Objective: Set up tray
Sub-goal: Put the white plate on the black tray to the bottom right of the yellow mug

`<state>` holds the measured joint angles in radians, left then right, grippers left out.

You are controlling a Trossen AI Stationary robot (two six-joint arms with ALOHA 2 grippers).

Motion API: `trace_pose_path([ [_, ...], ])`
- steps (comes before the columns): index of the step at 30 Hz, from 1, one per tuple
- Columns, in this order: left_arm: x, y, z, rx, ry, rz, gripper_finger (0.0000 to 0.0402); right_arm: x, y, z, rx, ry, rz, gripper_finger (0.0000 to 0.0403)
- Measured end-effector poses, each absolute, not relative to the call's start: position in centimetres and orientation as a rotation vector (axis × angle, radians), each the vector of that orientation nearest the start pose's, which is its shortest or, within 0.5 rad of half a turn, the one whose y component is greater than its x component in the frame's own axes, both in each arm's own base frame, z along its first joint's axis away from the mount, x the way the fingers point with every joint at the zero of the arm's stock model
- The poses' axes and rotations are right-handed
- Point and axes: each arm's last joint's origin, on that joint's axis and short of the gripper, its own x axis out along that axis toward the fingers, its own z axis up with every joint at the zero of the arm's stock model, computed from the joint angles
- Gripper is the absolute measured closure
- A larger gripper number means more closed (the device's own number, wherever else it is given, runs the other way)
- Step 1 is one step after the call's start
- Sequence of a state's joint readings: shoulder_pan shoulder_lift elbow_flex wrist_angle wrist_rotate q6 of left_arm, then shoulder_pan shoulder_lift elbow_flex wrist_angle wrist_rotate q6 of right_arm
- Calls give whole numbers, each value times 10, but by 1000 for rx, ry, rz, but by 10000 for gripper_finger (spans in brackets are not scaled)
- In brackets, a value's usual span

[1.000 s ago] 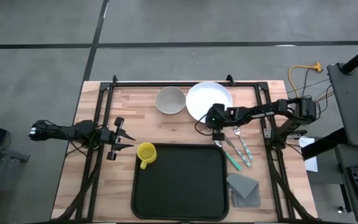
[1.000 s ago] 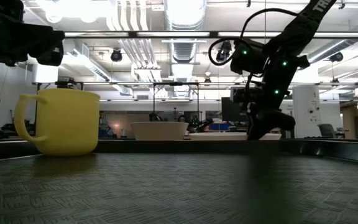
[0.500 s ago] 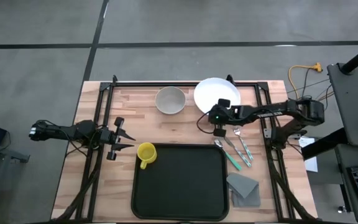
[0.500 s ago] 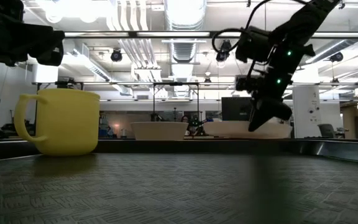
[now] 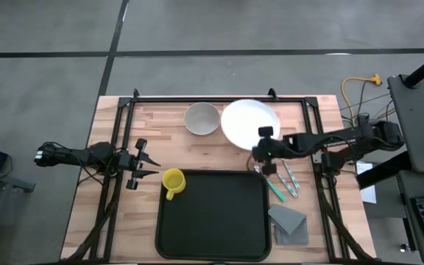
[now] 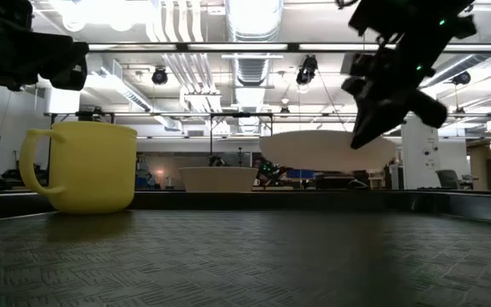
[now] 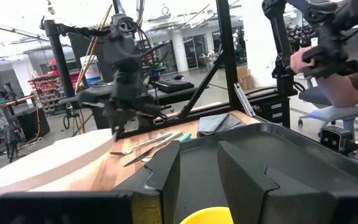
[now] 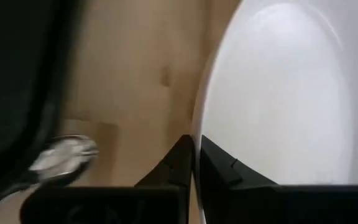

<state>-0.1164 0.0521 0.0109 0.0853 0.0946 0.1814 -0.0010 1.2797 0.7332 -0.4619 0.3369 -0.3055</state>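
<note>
The white plate [image 5: 249, 121] hangs in the air above the table's far side, right of the beige bowl [image 5: 202, 118]. My right gripper [image 5: 265, 147] is shut on its rim. In the low view the plate [image 6: 326, 151] floats above the table beneath that gripper [image 6: 380, 119]. The black tray [image 5: 212, 217] lies flat at the near middle, with the yellow mug [image 5: 172, 182] standing at its far left corner. My left gripper [image 5: 144, 163] waits open, left of the mug, touching nothing. My right gripper pinches the plate's rim [image 8: 197, 118] on the side nearest the tray, the edge running between its two fingers [image 8: 179, 163]. It reaches in from the table's right, slanting downward. The plate is lifted clear of the table and sits about level.
Cutlery with a green handle [image 5: 280, 179] lies on the wood right of the tray's far corner, just beneath the right gripper. A grey folded napkin [image 5: 288, 221] rests nearer. Dark frame rails [image 5: 212, 99] border the table. A person [image 7: 328, 68] stands beyond the right side.
The right gripper has risen with the plate's rim held, shifting a little toward the table's right and near edges. The plate, down at table level a second ago, has been lifted clear and now hangs above the bowl's height.
</note>
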Motion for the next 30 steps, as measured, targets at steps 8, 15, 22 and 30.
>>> trace_pose_path([
  [8,99,-14,171,180,-63,-206,307,241,34,207,-591,982,131,395],
  [15,99,-14,171,180,-63,-206,307,256,71,214,-695,951,296,395],
  [22,99,-14,171,180,-63,-206,307,275,106,217,-742,1002,408,394],
  [30,99,-14,171,180,-64,-207,307,299,143,215,-757,1007,613,394],
])
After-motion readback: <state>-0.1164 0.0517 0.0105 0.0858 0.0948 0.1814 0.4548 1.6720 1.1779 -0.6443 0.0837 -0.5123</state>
